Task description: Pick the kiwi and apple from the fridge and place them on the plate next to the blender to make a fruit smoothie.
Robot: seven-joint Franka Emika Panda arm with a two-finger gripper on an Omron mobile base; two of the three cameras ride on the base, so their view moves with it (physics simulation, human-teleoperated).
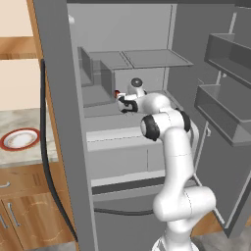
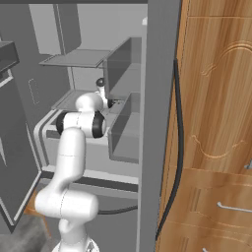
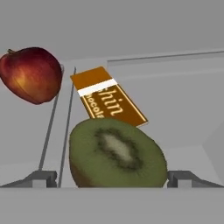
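The arm reaches deep into the open fridge (image 1: 127, 162), and the claw (image 1: 123, 104) sits over a middle shelf with its jaws spread wide, gripping nothing. From the hand view the kiwi (image 3: 117, 153) looms large dead ahead, low between the two fingertips (image 3: 41, 178), which stand clear on either side of it. It shows a cut green face with a pale core. Behind it lies an orange-brown chocolate bar (image 3: 107, 98), flat on the shelf, its near end hidden behind the kiwi. The apple (image 3: 31, 74) sits up and to the left in that view, red and glossy, apart from the kiwi and just beside the bar. Out on the marble table (image 1: 19, 125) left of the fridge waits the red-rimmed plate (image 1: 19, 139).
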